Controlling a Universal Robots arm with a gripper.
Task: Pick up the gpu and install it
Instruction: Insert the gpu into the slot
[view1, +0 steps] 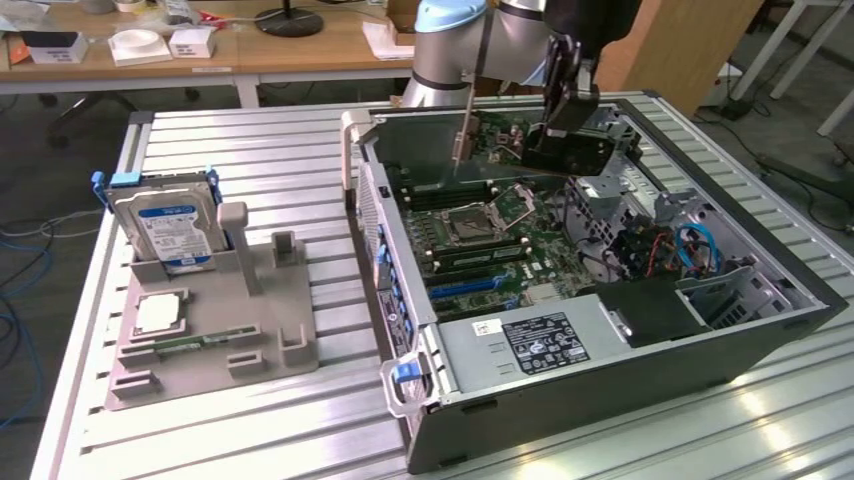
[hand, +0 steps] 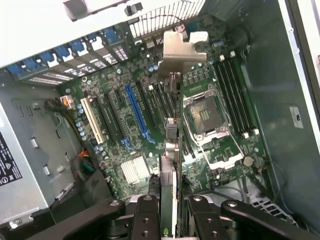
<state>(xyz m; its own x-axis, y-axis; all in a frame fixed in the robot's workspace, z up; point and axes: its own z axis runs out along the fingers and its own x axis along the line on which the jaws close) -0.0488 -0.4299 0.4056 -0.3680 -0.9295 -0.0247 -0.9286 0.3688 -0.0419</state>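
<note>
**Wrist view: the gpu hangs edge-on from the hand, above the motherboard slots**

The gpu (hand: 169, 165) shows here as a thin upright card seen along its edge, held between the two dark fingers (hand: 145, 220) of the hand (hand: 169, 225). The hand is clenched on the card's near end, one finger on each flat face. The card's long axis runs straight out from the hand, and its silver end bracket (hand: 181, 50) sits at the far end, close to the perforated rear wall of the computer case (hand: 170, 15).

Directly beneath the gpu lies the green motherboard (hand: 125, 130). Its expansion slots run in the same direction as the card. A long blue slot (hand: 136, 112) lies to one side of the card, with a white slot (hand: 92, 120) further off on that side. On the card's other side sits the open silver CPU socket (hand: 206, 117). Whether the card's lower edge is already touching a slot cannot be told from here.

In the exterior view, the hand (view1: 567, 150) is held above the open case (view1: 601, 400), near the case's far end. The gpu (view1: 463, 135) hangs below and beside it as a wide card, its broad face in view. On the table (view1: 240, 140), well apart from the hand toward the exterior view's left, a grey parts holder (view1: 254, 330) carries a silver hard drive (view1: 167, 230) standing upright.
</note>
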